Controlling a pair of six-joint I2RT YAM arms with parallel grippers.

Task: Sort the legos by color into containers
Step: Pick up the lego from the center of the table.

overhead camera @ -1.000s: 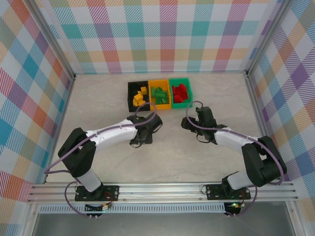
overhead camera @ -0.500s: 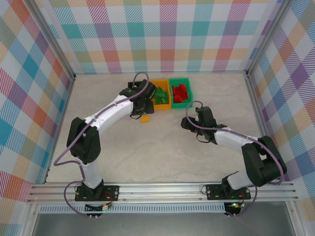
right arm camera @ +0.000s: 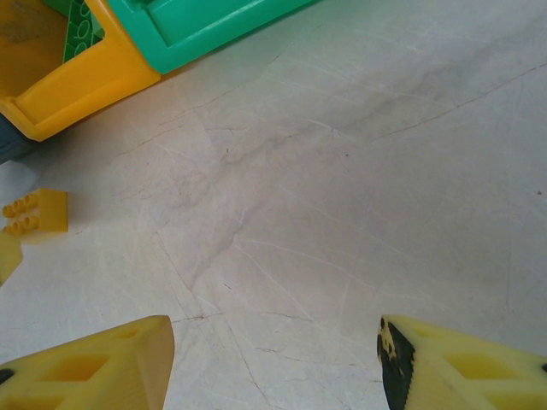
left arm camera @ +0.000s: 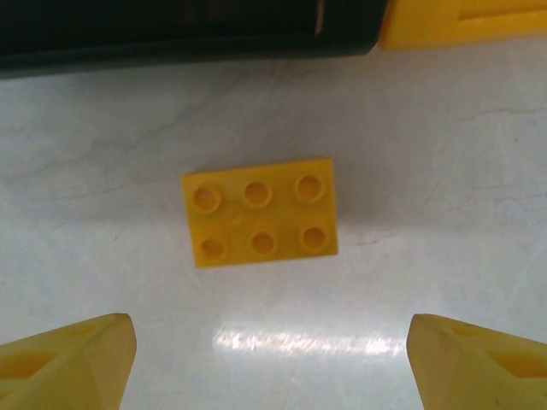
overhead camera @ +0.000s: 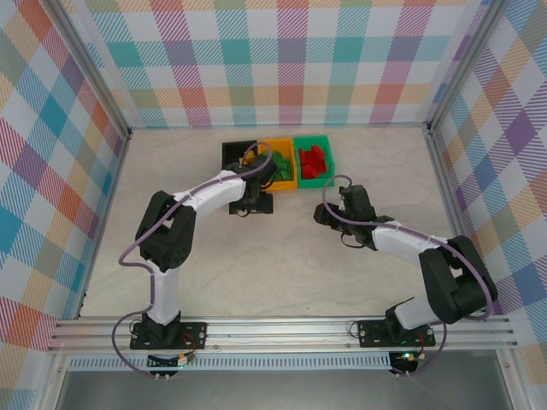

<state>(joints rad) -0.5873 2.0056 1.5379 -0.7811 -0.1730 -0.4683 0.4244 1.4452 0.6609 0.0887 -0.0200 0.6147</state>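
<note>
lying studs-up, centred ahead of spread left jaws (not touching): yellow lego (left arm camera: pixel 261 212)

— Any words, numbers or brand marks to read here?

— None legible. In the left wrist view, the small yellow-orange six-stud plastic brick (left arm camera: pixel 260 213) lies studs up, but whether anything is embossed on the studs is too blurred to tell.

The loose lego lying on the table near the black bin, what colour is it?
Yellow-orange; the lego shows best in the left wrist view.
</note>
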